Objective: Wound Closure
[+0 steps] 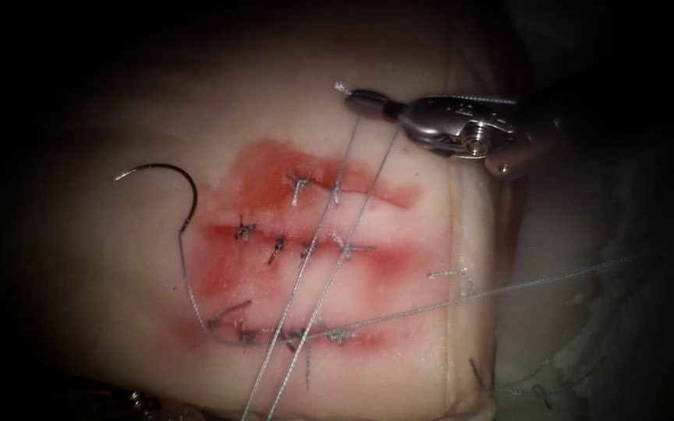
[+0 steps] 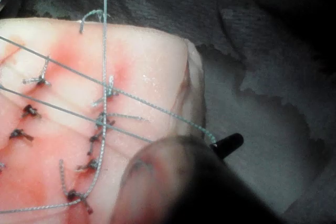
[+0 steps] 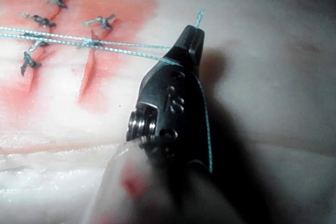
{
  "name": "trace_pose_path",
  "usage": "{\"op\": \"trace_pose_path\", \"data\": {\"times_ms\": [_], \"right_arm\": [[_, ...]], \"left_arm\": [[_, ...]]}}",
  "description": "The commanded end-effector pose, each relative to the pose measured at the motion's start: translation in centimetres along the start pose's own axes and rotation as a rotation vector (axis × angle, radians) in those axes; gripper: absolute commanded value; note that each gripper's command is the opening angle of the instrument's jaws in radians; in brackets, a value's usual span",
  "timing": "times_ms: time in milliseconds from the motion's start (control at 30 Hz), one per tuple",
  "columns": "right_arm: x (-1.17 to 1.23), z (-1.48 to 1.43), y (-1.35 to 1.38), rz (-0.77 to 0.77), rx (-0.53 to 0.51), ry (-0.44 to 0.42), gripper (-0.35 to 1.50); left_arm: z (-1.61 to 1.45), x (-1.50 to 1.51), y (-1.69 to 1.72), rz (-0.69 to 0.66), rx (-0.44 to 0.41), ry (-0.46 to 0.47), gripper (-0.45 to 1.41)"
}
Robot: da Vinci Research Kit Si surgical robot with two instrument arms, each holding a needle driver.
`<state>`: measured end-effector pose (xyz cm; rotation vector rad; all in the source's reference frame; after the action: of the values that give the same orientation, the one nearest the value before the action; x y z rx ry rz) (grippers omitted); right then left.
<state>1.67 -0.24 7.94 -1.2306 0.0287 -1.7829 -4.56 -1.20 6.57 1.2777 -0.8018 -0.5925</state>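
1. I see the right gripper [image 1: 355, 97] above the upper part of the tissue [image 1: 118, 257], its jaws closed on the thread [image 1: 329, 234], with a short end sticking out past the tip.
2. From it two strands of thread run down across the stitched cuts [image 1: 306, 249] to the lower edge of the endoscope view.
3. The needle [image 1: 173, 187] lies free on the tissue, left of the cuts; no tool holds it, and I cannot tell if its lower end enters the tissue.
4. Red fluid [image 1: 259, 168] stains the tissue around the cuts.
5. The left gripper's [image 2: 231, 144] dark tip is beside the tissue edge; I cannot tell its opening.
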Motion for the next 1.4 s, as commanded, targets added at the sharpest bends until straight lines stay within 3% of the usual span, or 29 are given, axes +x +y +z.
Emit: {"op": "trace_pose_path", "data": {"times_ms": [33, 600, 833, 900, 967, 1000, 1067, 1133, 1167, 1233, 1400], "right_arm": [[0.04, 0.06, 0.00, 0.001, 0.003, -0.002, -0.35], [0.02, 0.02, -0.24, 0.003, 0.027, 0.008, -0.35], [0.02, 0.02, -0.23, 0.003, 0.022, 0.009, -0.35], [0.00, 0.01, -0.21, 0.000, 0.008, 0.018, -0.35], [-0.06, -0.02, -0.16, -0.041, 0.013, 0.018, -0.35], [-0.10, -0.04, -0.12, -0.085, 0.016, 0.015, -0.10], [-0.19, -0.12, -0.03, -0.130, 0.005, -0.018, 0.57], [-0.28, -0.23, 0.08, -0.146, -0.005, -0.044, 1.03], [-0.31, -0.27, 0.12, -0.148, -0.008, -0.051, 1.15], [-0.38, -0.39, 0.22, -0.156, -0.017, -0.066, 1.21], [-0.31, -0.64, 0.56, -0.154, -0.044, -0.071, 1.06]], "left_arm": [[0.07, -0.03, 0.05, -0.002, 0.002, 0.006, -0.45], [0.24, 0.19, 0.05, -0.065, 0.013, 0.068, -0.45], [0.23, 0.18, 0.06, -0.065, 0.016, 0.073, -0.45], [0.19, 0.12, 0.06, -0.067, 0.002, 0.035, -0.45], [0.08, -0.04, 0.03, -0.030, -0.003, -0.004, -0.45], [-0.04, -0.20, -0.01, -0.012, -0.011, -0.043, -0.45], [-0.26, -0.51, -0.08, 0.018, -0.018, -0.109, -0.45], [-0.55, -0.89, -0.19, 0.036, -0.011, -0.193, -0.45], [-0.67, -1.05, -0.25, 0.044, -0.010, -0.229, -0.45], [-0.95, -1.43, -0.35, 0.067, -0.005, -0.319, -0.45], [-1.53, -2.41, -0.45, 0.118, 0.011, -0.551, -0.45]]}}
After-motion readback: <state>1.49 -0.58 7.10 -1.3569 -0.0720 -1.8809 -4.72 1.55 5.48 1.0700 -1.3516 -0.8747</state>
